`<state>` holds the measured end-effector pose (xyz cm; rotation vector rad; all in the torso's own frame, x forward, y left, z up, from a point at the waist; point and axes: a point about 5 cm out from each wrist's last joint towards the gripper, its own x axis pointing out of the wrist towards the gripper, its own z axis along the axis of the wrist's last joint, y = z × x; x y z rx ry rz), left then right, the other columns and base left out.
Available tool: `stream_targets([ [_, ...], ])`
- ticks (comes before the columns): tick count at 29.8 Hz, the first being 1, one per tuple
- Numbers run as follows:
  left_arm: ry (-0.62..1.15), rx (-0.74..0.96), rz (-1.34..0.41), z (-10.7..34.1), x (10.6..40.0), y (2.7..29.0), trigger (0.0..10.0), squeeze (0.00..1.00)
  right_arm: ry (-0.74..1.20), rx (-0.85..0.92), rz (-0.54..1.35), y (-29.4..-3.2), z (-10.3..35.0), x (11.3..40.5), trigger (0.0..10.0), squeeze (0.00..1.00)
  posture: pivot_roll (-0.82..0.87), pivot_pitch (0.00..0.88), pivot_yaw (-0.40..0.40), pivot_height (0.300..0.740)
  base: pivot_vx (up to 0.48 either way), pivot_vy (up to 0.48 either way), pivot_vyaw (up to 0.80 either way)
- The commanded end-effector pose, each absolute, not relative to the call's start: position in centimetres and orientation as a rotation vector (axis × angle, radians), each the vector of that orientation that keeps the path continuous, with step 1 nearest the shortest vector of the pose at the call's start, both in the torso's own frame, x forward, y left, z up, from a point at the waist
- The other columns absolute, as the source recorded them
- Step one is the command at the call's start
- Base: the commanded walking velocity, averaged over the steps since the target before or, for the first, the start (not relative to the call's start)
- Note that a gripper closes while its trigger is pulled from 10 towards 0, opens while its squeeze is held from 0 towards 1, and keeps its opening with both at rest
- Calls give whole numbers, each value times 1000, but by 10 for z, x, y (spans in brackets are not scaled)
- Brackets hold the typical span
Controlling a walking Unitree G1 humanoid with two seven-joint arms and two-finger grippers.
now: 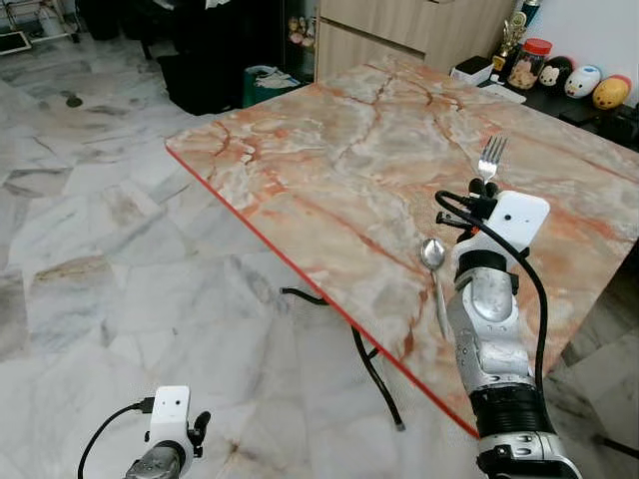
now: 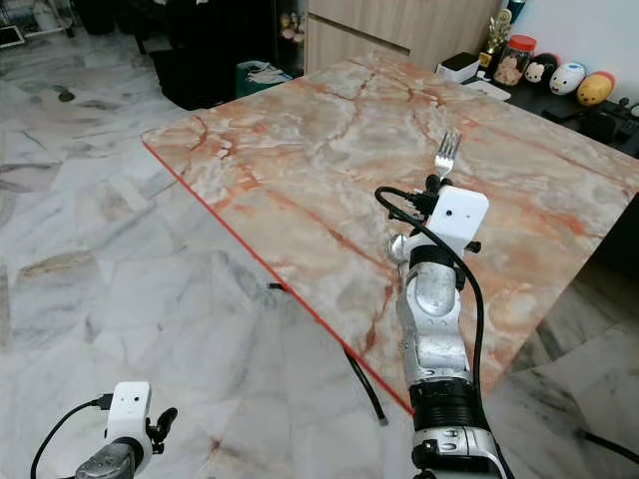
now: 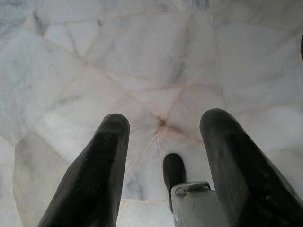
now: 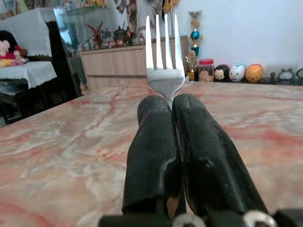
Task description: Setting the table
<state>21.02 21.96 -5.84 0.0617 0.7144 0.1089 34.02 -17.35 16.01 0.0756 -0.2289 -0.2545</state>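
Right gripper (image 4: 169,106) raised over marble tabletop (image 1: 329,170), fingers (image 4: 154,156) clamped tight on fork (image 4: 163,56); tines held upward, above tabletop. Spoon (image 1: 433,261) laid flat on tabletop near front edge, just beside right arm. Left gripper (image 3: 163,127) hung low over floor (image 3: 142,61), fingers spread apart, nothing held.

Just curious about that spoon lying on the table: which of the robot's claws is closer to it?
Right. The right claw, shut on a fork, is over the table just beyond the spoon. The left claw hangs low over the floor, off the table.

Silver arms, 2 black fingers (image 4: 203,156)
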Motion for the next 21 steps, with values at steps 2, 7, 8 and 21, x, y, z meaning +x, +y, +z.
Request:
stream_targets([
  [2,722,62,108,-60,208,219,10000,0,-241,79,-256,-174,163,342,10000,0,-26,0,-35,740,-133,0,0],
  [7,733,78,115,-60,208,220,10000,0,-241,79,-253,-173,163,342,10000,0,-24,0,-37,740,0,0,0],
  [8,731,75,115,-60,208,220,10000,0,-240,79,-253,-173,163,342,10000,0,-24,0,-38,740,0,0,0],
  [21,717,50,118,-60,208,219,10000,0,-247,83,-249,-173,165,343,10000,0,-23,0,-43,740,0,0,0],
])
